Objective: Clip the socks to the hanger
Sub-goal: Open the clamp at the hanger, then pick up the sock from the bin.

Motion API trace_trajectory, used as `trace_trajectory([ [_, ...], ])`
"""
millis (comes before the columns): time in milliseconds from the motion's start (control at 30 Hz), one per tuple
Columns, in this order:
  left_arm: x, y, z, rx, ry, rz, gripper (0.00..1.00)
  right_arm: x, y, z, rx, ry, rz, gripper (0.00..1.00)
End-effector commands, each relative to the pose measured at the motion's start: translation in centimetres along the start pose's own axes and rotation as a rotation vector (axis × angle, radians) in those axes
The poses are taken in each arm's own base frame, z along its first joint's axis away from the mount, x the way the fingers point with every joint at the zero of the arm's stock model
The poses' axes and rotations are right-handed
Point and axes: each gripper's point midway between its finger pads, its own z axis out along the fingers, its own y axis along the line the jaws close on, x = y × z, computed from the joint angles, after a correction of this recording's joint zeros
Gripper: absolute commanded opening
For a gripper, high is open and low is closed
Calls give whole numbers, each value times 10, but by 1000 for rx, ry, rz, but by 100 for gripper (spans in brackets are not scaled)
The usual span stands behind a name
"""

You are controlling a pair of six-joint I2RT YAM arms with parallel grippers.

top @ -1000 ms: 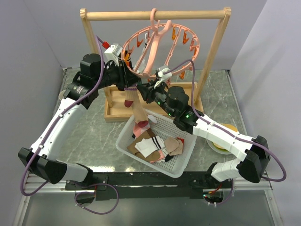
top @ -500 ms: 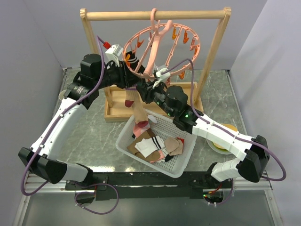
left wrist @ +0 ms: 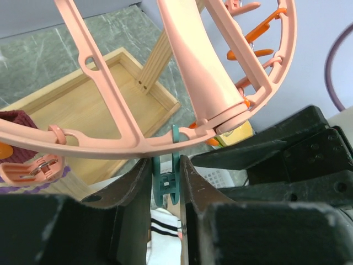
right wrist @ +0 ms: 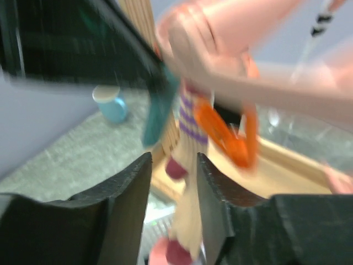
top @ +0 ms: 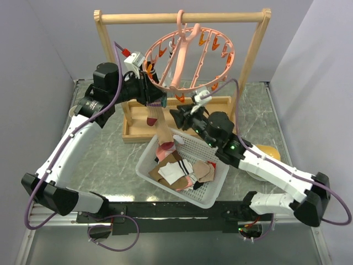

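You had the left gripper (left wrist: 165, 168) pinched tight on the teal clip (left wrist: 165, 186) under the rim of the hanger (left wrist: 193, 66), bottom centre of the left wrist view. By my read, you squeezed its tails to hold its mouth apart for fabric.

The hanger hung from the wooden rack (top: 182, 18) at the top of the overhead view, tilted towards the arms. A tan sock (top: 161, 130) dangled just below that clip, its toe down at the white basket (top: 212, 194). Whether the clip already bit it, I couldn't tell.

Your right gripper (top: 177, 115) sat just right of the sock, centre of the frame. Its fingers were parted with nothing plainly between them, though its own view was badly blurred. More socks (top: 179, 171) lay heaped in the basket, so plenty remained to be done.
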Motion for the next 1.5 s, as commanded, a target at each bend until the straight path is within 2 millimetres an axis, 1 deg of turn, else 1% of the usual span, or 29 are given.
trace_trajectory([
  [0, -23, -18, -11, 53, -50, 94, 1, -2, -7, -33, 5, 24, -36, 43],
  [33, -23, -17, -11, 52, -49, 101, 1, -7, -6, -43, -6, 21, -25, 43],
  [67, -23, -17, -10, 51, -47, 107, 1, 9, -6, -51, -15, 73, -31, 43],
  [133, -26, -17, -11, 50, -53, 126, 1, 12, -4, -67, -34, 87, -11, 45],
  [167, -27, -18, -11, 53, -53, 130, 1, 21, -4, -73, -37, 110, -6, 48],
  [200, -29, -19, -12, 56, -57, 138, 1, 38, -6, -81, -30, 174, -10, 49],
  [233, -29, -21, -12, 70, -54, 150, 1, 40, -7, -89, -24, 185, 2, 50],
  [300, -31, -22, -11, 80, -52, 176, 1, 61, -12, -104, 2, 252, 17, 51],
  [333, -31, -26, -11, 102, -48, 192, 1, 69, -13, -108, 6, 276, 28, 51],
  [367, -36, -28, -11, 111, -52, 217, 1, 82, -12, -113, 5, 311, 33, 52],
  [433, -40, -28, -11, 121, -52, 257, 1, 101, -12, -122, 19, 372, 50, 54],
  [467, -46, -26, -11, 116, -65, 272, 1, 115, -7, -127, 11, 407, 44, 55],
  [500, -51, -25, -12, 112, -76, 291, 1, 123, -5, -130, 10, 428, 44, 55],
  [567, -63, -15, -14, 82, -105, 305, 1, 143, 0, -138, -1, 491, 29, 56],
  [667, -72, -4, -15, 58, -114, 310, 1, 174, 1, -148, 24, 606, 24, 56],
  [733, -73, -2, -15, 54, -118, 319, 1, 189, 4, -152, 33, 656, 36, 57],
  [800, -72, 3, -15, 47, -115, 313, 1, 212, -2, -161, 102, 761, 62, 57],
  [833, -70, 5, -14, 45, -109, 310, 1, 214, -1, -163, 120, 790, 75, 57],
  [900, -68, 8, -13, 43, -105, 305, 1, 230, 1, -174, 159, 869, 133, 58],
  [967, -65, 8, -11, 53, -99, 296, 1, 238, 2, -182, 182, 898, 180, 62],
  [1000, -64, 6, -11, 62, -96, 284, 1, 238, 9, -180, 170, 891, 247, 64],
  [1033, -63, 7, -10, 65, -93, 277, 1, 246, 11, -184, 163, 902, 273, 68],
  [1100, -62, 6, -8, 74, -87, 265, 1, 247, 24, -177, 126, 885, 356, 69],
  [1167, -62, 5, -8, 78, -87, 262, 1, 255, 26, -174, 126, 898, 394, 69],
  [1200, -62, 4, -9, 82, -88, 256, 1, 259, 32, -169, 108, 908, 426, 69],
  [1300, -61, 1, -11, 94, -87, 246, 1, 275, 32, -164, 101, 940, 470, 69],
  [1333, -60, 1, -10, 95, -86, 244, 1, 277, 36, -161, 75, 944, 490, 70],
  [1367, -59, 1, -11, 94, -82, 241, 1, 282, 31, -157, 86, 950, 498, 70],
  [1467, -58, 0, -12, 94, -81, 243, 1, 285, 28, -148, 75, 937, 537, 69],
])
